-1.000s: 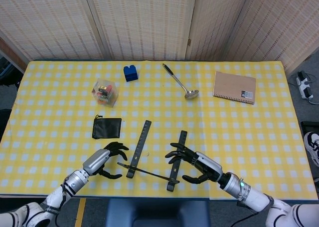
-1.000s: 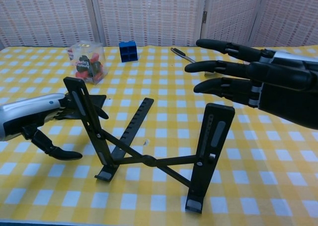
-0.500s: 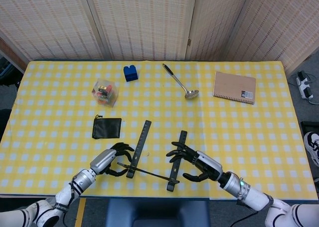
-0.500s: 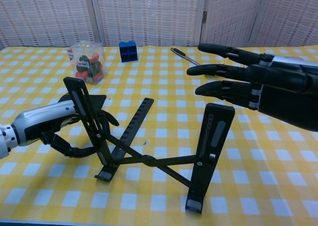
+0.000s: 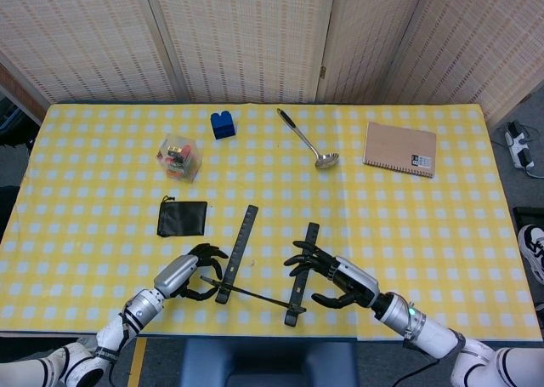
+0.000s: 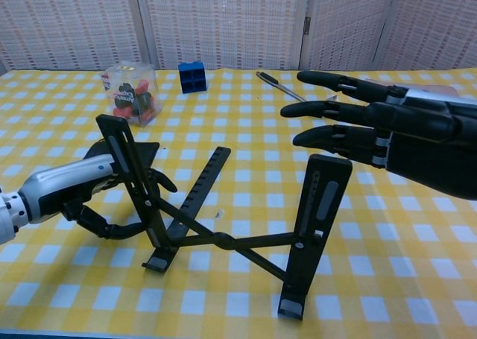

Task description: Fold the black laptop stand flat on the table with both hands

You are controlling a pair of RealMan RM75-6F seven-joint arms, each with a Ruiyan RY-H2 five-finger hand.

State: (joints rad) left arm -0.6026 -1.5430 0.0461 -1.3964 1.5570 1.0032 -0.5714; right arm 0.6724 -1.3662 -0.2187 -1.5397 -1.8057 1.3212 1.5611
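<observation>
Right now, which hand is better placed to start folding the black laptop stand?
Probably the left. The left hand curls around the stand's left upright, apparently touching the black laptop stand. The right hand is spread open, clear of the right upright.

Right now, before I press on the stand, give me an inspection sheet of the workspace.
Surface: yellow-and-white checked tablecloth, flat.
Job's things: black laptop stand, unfolded, both uprights raised.
Clutter: black pouch; clear box of coloured pieces; blue block; metal ladle; brown notebook.
Hands: left robot hand curled around the left upright, contact unclear; right robot hand open, above the right upright.
Cables: power strip on the floor.
Surroundings: woven folding screens behind the table.
</observation>
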